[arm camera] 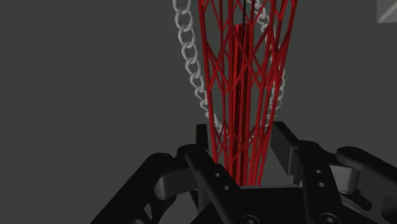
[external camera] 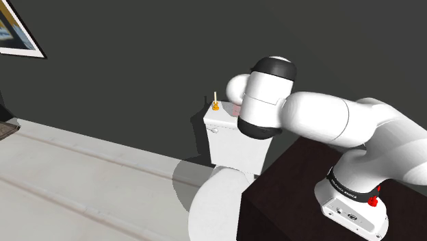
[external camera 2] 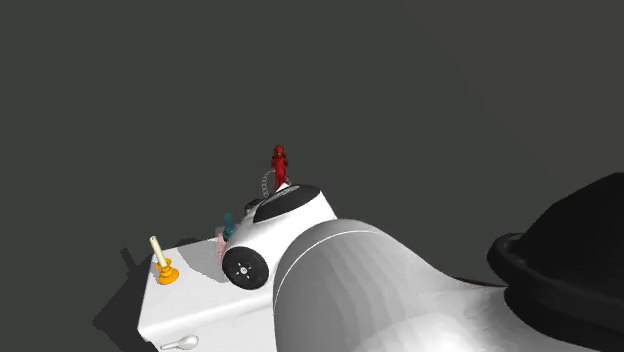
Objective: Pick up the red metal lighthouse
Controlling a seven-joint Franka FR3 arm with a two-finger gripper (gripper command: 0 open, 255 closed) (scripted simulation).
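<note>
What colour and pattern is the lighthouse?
The lighthouse is red open latticework; wrist view shows it best.

It looks like a home bathroom: a white toilet tank [external camera: 229,145] with a flush lever [external camera 2: 181,343] stands against a dark grey wall [external camera: 137,55], and a framed picture [external camera: 15,31] hangs at the shoulder view's upper left.

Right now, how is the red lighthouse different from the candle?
The lighthouse is red open latticework; the candle is a plain cream stick in an orange holder. The lighthouse is clasped in the gripper; the candle stands free on the white tank. Both are tall and thin.
</note>
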